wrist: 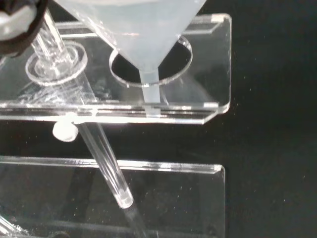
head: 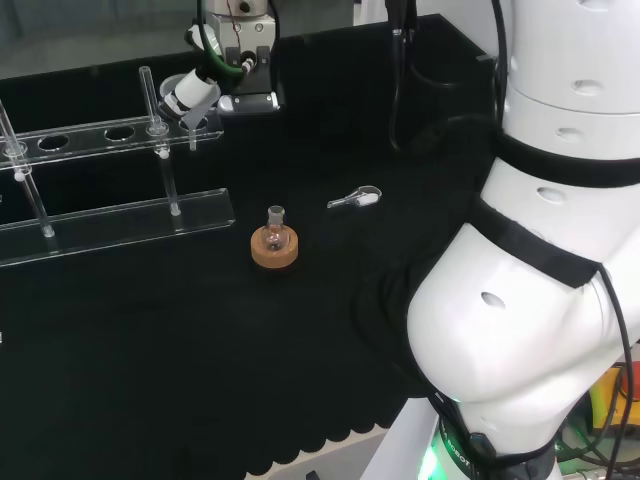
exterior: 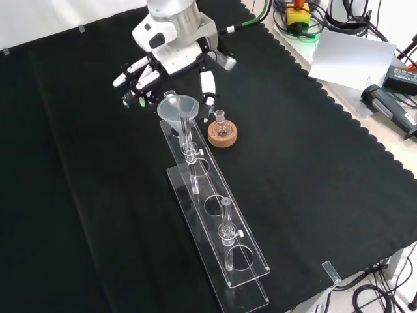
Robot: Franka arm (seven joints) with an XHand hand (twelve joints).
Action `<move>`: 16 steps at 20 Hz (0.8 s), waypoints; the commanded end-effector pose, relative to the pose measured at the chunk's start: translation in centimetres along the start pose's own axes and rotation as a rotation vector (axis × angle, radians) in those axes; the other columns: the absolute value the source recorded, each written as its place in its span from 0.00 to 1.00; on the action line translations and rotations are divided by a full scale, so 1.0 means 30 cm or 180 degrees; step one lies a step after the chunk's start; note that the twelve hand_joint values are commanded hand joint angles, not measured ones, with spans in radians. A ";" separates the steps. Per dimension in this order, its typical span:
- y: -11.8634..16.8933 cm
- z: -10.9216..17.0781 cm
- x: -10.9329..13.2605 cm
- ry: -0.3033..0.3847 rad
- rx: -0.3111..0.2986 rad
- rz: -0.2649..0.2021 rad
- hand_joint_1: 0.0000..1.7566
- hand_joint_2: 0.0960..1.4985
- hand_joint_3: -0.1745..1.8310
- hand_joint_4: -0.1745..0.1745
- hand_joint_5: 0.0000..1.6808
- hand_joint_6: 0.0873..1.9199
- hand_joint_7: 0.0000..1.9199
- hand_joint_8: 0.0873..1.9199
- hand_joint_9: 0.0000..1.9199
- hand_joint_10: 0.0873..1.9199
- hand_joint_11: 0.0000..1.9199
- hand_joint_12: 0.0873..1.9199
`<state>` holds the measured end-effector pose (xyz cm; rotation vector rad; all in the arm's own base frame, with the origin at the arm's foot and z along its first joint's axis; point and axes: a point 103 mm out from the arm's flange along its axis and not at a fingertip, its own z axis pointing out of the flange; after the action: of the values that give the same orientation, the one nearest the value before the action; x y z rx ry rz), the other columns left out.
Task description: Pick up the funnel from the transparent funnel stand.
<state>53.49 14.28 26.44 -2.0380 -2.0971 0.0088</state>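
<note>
A translucent funnel (exterior: 176, 107) is held upright above the far end of the transparent funnel stand (exterior: 249, 266), its stem at the end hole. In the wrist view the funnel's cone (wrist: 141, 29) sits above that hole in the stand's top shelf (wrist: 213, 59). The hand (exterior: 171, 60) holds the funnel, with straight fingers (exterior: 132, 67) spread to one side and the thumb (exterior: 207, 85) to the other. In the head view the hand (head: 240, 78) hangs over the right end of the stand (head: 100, 225).
A small round flask on a cork ring (exterior: 222, 132) stands right beside the stand's far end, close to the thumb. A small clear scoop (head: 356, 198) lies on the cloth to its right in the head view. Papers and cables (exterior: 352, 59) lie past the cloth's scalloped edge.
</note>
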 end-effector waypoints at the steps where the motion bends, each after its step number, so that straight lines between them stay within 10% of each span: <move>1: -0.009 -0.046 -0.010 -0.0114 -0.0176 -0.0026 0.50 0.26 0.45 0.13 0.17 0.00 0.56 0.30 0.32 0.28 0.00 0.13; 16: -0.020 -0.227 -0.047 -0.0155 -0.0375 -0.0051 0.52 0.25 0.48 0.17 0.22 0.00 0.64 0.32 0.42 0.22 0.00 0.30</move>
<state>54.01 12.47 31.83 -2.1013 -2.1797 -0.0556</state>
